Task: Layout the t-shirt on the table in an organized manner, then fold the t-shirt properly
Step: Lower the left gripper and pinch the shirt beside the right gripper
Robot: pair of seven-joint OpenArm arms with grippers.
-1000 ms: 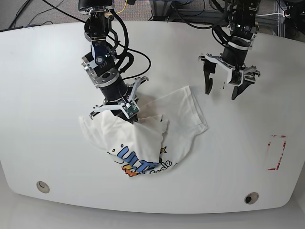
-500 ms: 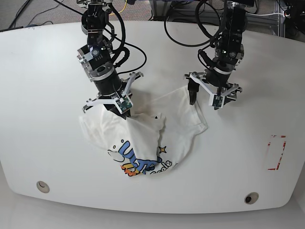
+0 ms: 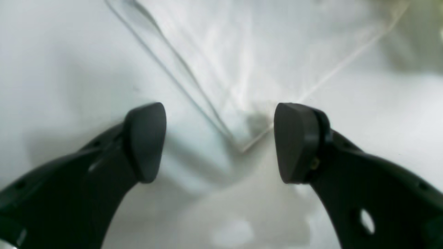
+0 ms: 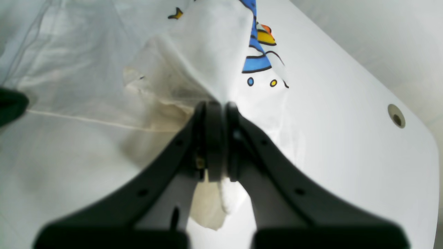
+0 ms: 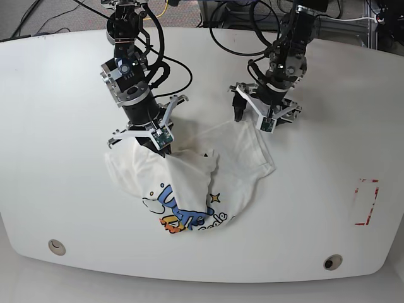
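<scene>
**A:** White tabletop (image 5: 57, 126) with curved edges, smooth, lots of bare room round the crumpled white cotton t-shirt with the blue, yellow and orange cartoon print (image 5: 189, 189). It lies bunched left of centre in the base view, print toward the near edge, nothing spread yet.

**B:** Risks?

**A:** Two I'd watch. Your left gripper (image 3: 219, 141) sits low over a pointed corner of plain fabric where two hems meet. That tip lies between the pads, and it looks thin. If you close too high, you'll likely pinch air or only one ply, and the corner slips out when you pull. Other one: your right gripper (image 4: 216, 138) has a thick wad, not an edge. Pull the arms apart like that and I'd expect the shirt to twist or drag as a lump rather than open flat.

**B:** Gripper states?

**A:** Left: jaws wide apart, holding nothing. Can't tell whether the pads touch the cloth or the table; the wrist view is soft there. Right: jaws pressed together, clamped on a gathered fold of the shirt, with a tail of fabric hanging below the fingers (image 4: 207, 131) and the printed part draping away beyond them.

**B:** Anything snagging?

**A:** Not that I can see. Red-outlined rectangle mark (image 5: 367, 202) is well apart from the shirt, so it's no factor.
</scene>
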